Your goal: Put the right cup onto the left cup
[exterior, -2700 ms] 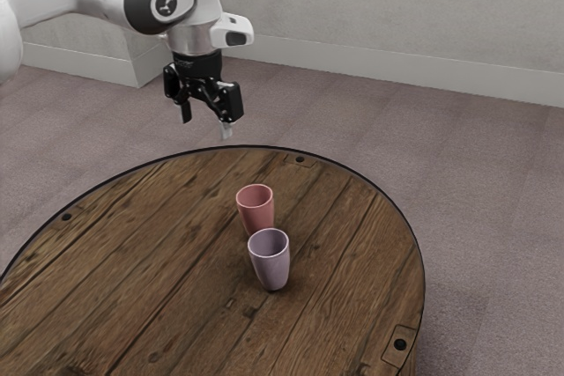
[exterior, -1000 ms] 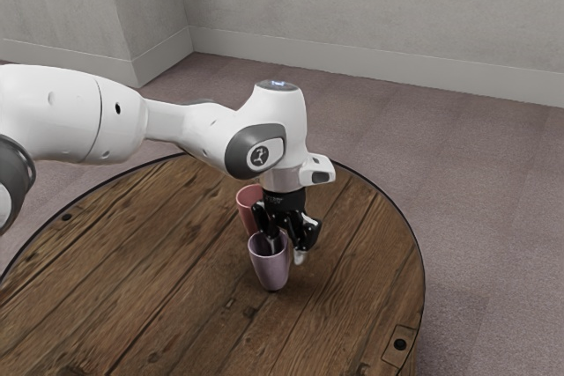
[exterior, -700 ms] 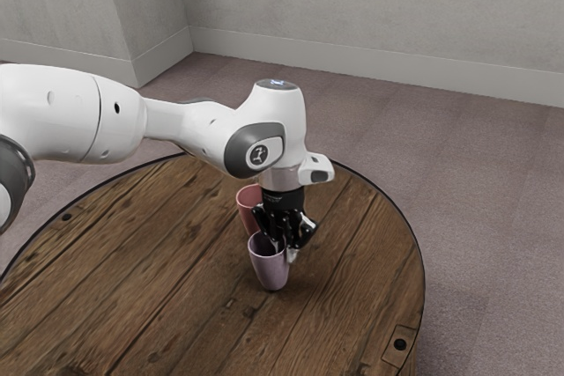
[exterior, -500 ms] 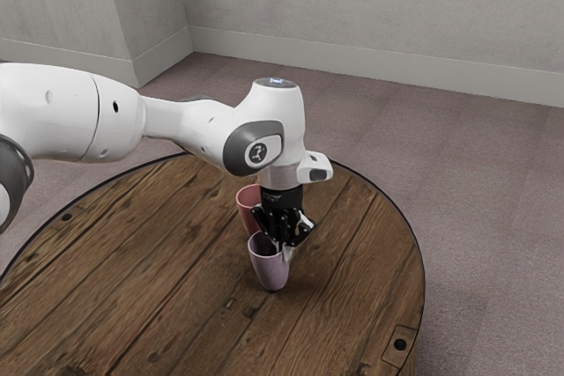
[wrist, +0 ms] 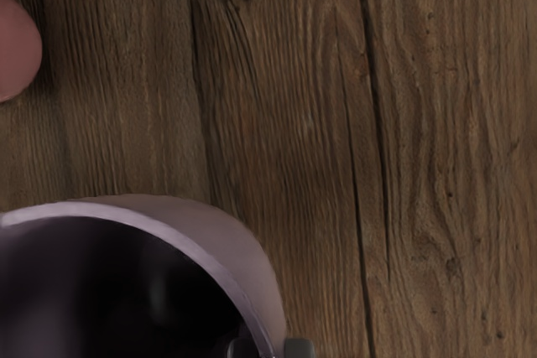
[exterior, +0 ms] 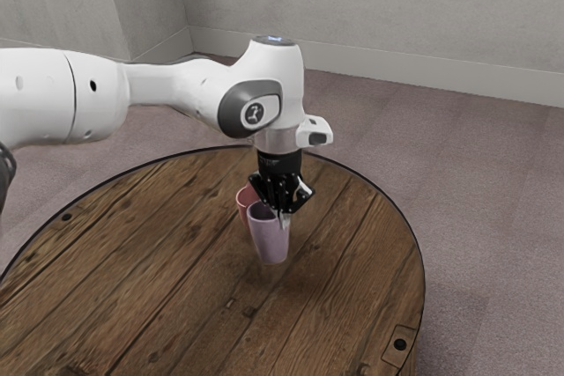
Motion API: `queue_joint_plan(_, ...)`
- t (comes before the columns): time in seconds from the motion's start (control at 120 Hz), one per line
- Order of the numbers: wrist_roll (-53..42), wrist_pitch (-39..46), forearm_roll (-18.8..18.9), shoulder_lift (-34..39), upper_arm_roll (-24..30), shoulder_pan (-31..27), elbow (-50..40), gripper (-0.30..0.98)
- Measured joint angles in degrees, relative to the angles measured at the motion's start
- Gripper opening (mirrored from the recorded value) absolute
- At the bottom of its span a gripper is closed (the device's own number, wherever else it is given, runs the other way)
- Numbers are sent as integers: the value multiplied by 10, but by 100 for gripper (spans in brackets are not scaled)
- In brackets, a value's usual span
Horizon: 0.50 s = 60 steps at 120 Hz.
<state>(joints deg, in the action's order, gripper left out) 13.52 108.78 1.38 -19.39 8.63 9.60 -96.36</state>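
- Exterior view: stood back beside arm (exterior: 163, 85), looked slantwise down.
- Wrist view: looked down, close.
- Both caught lilac cup (exterior: 271, 240), pink cup (exterior: 243, 210), table (exterior: 150, 253).

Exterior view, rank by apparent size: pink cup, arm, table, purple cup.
1. Table
2. Arm
3. Purple cup
4. Pink cup, by visible part only: it's partly hidden, and purple is nearer the camera, so which cup is really bigger is unsure.
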Motion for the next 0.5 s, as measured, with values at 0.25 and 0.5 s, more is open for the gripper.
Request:
queue_joint_plan(0.25,0,-56,43,-25,0,-10,104,-10)
queue_joint_plan(0.5,-7,-99,95,-108,3,-34,235,-10)
